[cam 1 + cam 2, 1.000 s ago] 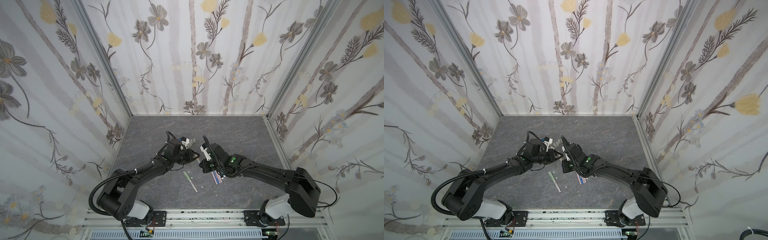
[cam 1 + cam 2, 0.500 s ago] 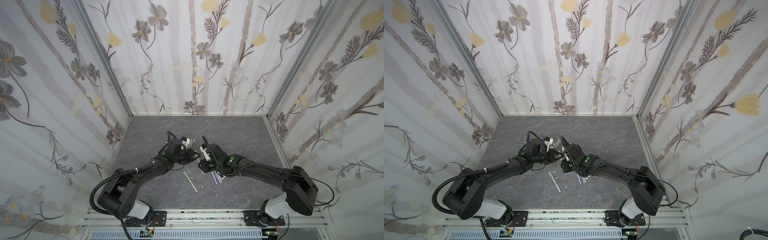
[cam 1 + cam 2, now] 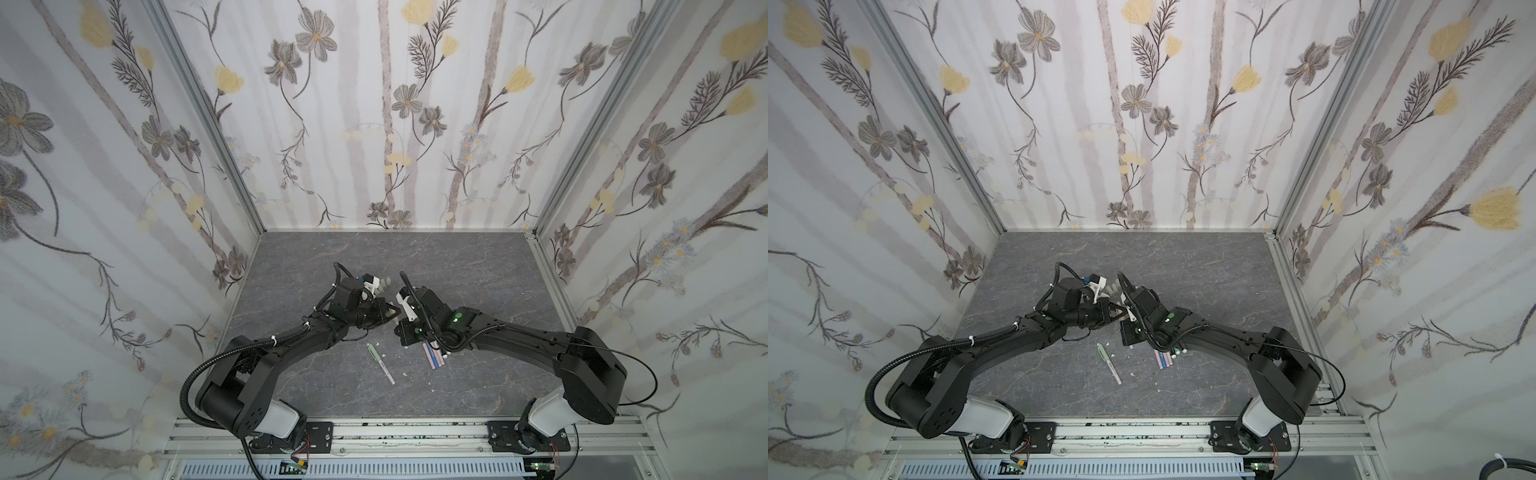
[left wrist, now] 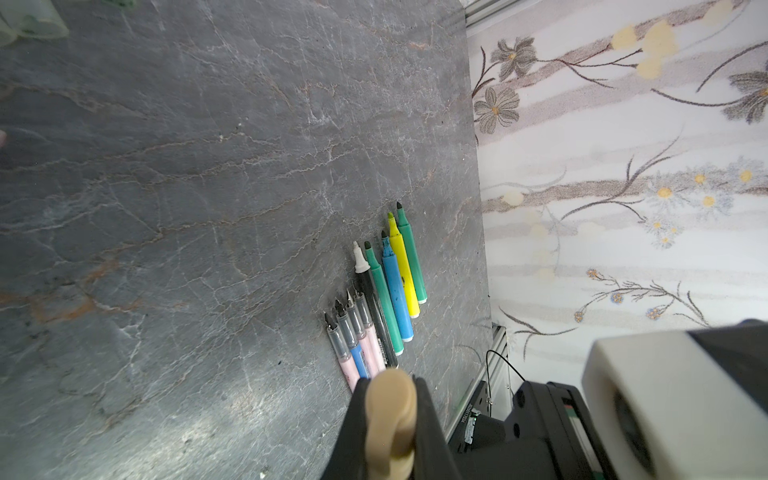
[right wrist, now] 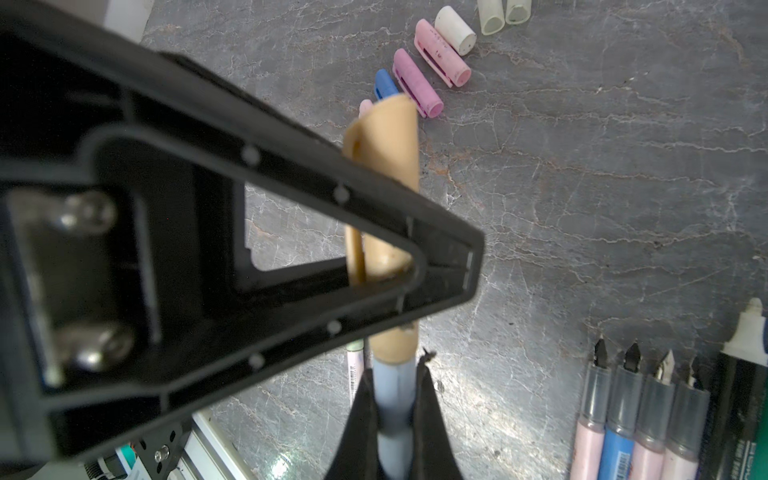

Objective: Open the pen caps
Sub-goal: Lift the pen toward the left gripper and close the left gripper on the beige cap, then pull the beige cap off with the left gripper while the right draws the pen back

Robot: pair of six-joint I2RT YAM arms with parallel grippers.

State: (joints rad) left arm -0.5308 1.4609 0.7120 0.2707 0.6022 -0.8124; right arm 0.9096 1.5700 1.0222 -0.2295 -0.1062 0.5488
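A pale blue pen (image 5: pixel 392 399) with a peach pen cap (image 5: pixel 388 137) hangs above the table's middle between both arms. My right gripper (image 5: pixel 392 374) is shut on the blue barrel, just behind the cap. My left gripper (image 4: pixel 390 395) is shut on the peach cap (image 4: pixel 390 419), and one of its black fingers (image 5: pixel 440 257) crosses the cap in the right wrist view. The cap still meets the barrel's end. In both top views the left gripper (image 3: pixel 390 309) and the right gripper (image 3: pixel 401 326) stand tip to tip.
Loose caps lie in a row: pink (image 5: pixel 442 58), purple (image 5: pixel 417 83), blue (image 5: pixel 384 81), white (image 5: pixel 455 29) and translucent (image 5: pixel 490 16). Several uncapped pens (image 4: pixel 390 282) lie side by side under the right arm (image 3: pixel 434 355). A green-capped pen (image 3: pixel 380 361) lies alone near the front.
The right wrist has edged slightly toward the left gripper. Both grippers stay on the same pen above the table's middle.
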